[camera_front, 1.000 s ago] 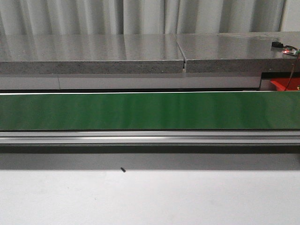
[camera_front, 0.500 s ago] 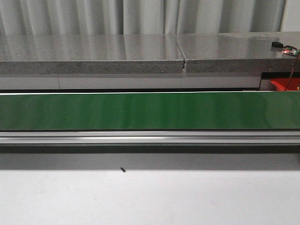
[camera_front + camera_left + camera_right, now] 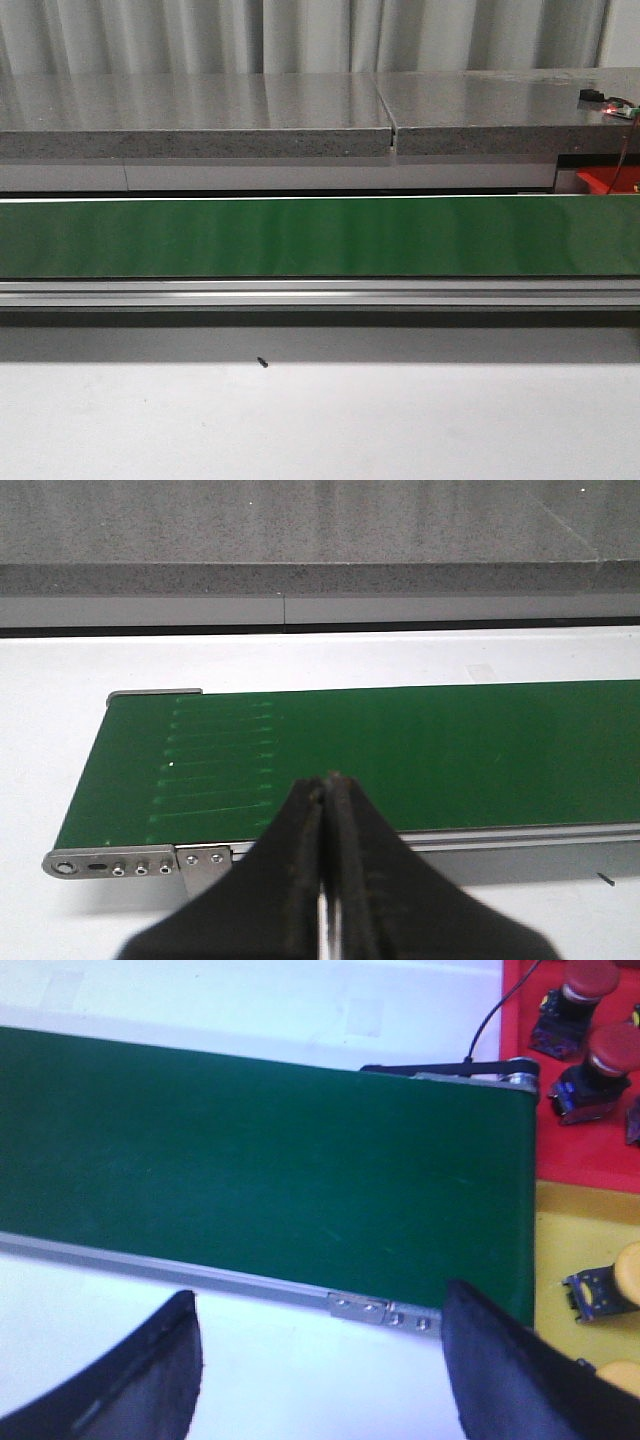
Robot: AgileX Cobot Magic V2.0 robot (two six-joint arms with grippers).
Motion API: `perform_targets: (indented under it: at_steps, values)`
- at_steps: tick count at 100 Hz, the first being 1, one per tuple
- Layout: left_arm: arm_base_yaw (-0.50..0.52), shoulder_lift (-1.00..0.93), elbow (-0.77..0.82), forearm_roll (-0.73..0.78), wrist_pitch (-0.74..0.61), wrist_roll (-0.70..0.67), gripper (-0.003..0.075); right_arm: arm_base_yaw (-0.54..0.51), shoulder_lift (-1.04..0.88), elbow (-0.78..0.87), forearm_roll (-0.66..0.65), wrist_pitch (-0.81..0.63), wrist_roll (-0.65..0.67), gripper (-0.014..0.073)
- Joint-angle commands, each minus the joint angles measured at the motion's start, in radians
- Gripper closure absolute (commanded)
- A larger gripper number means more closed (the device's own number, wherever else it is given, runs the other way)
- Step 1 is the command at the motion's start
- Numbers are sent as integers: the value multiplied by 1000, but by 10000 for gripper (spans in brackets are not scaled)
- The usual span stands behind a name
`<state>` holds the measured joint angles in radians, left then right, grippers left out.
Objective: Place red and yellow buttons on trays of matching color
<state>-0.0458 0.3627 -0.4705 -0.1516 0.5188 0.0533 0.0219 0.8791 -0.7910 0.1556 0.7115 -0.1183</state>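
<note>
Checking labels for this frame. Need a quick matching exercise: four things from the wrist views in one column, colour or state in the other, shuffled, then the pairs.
Things:
1. left gripper
2. right gripper
3. tray with red-capped buttons
4. conveyor belt

States or colours:
A. green, nothing on it
B. red
C. fingers pressed together, holding nothing
D. fingers spread wide apart

Pairs: 1-C, 2-D, 3-B, 4-A

The red-capped buttons lie on the red tray, next to the yellow tray past the belt's end.
</note>
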Motion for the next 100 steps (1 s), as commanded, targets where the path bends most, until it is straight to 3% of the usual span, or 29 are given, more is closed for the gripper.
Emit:
perform_targets:
  at_steps: [1,11,42,100]
  values:
    - [-2,7,-26,-7,-68,-1,741,24,-68,20,5,-41,-10,118]
    - [-2,7,-26,-7,-68,-1,741,25,-147,69,0,-22,-11,209]
    - [-2,7,-26,-7,-68,-1,741,25,-285,111,-5,-9,-11,710]
    - [-2,7,-26,-7,-68,-1,741,25,-285,111,-5,-9,-11,702]
